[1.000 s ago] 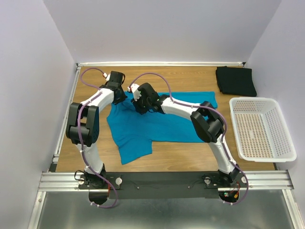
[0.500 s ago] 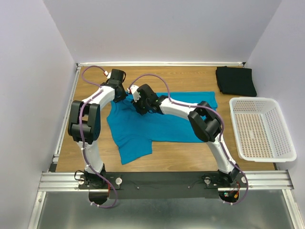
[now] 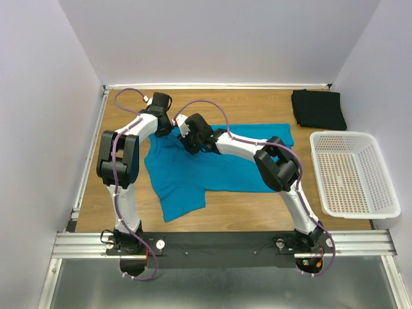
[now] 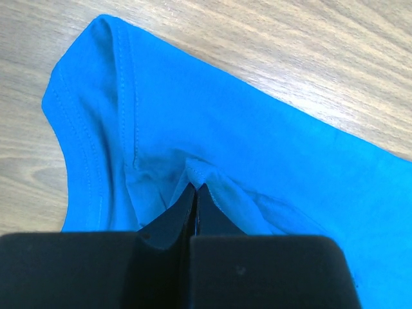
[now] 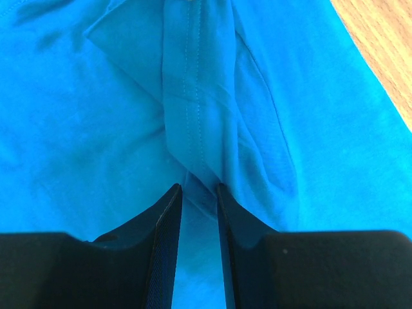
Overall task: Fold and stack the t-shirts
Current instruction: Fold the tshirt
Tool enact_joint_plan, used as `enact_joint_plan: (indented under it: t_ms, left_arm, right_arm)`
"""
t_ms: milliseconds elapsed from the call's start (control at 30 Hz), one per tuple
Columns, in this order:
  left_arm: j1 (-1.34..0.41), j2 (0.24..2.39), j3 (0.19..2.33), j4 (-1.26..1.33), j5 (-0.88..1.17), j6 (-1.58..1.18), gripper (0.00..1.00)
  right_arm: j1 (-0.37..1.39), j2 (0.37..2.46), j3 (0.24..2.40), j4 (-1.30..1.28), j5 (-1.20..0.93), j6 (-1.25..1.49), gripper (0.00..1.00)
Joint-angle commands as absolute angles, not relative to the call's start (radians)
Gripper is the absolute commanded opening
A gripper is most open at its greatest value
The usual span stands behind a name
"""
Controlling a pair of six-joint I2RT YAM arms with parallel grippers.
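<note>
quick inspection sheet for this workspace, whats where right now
surface: wooden table
job's things: teal t-shirt spread out mid-table; black t-shirt folded at the far right corner
clutter: white basket on the right side
grippers: left gripper shut, pinching a pucker of teal cloth; right gripper part open around a folded seam strip
cables: purple cables looped along both arms
surroundings: pale walls; metal rail at the near edge
</note>
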State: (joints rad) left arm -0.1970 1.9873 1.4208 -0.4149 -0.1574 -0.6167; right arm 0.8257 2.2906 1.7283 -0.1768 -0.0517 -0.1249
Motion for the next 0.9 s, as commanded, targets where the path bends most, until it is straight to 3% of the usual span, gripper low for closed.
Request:
enact_joint_plan:
  t_ms: [0, 233, 533, 867]
  left_arm:
    - [-0.201, 2.02, 1.46, -0.443, -0.199, -0.606, 0.04]
    - [-0.201, 2.033, 1.48, -0.453, -0.201, -0.604, 0.04]
    - [-0.199, 2.031, 1.473, -0.453, -0.201, -0.606, 0.04]
    - [-0.201, 2.025, 1.466, -0.449, -0.199, -0.604, 0.04]
  right_arm:
    - [0.838, 2.258, 1.73, -0.166, -0.02, -0.14, 0.36]
    - [0.845, 2.267, 1.733, -0.169, -0.018, -0.149, 0.35]
    - [0.853, 2.281, 1.727, -0.167, -0.014, -0.15, 0.24]
    - [0.854, 2.301, 1.713, -0.169, 0.037, -0.156, 0.25]
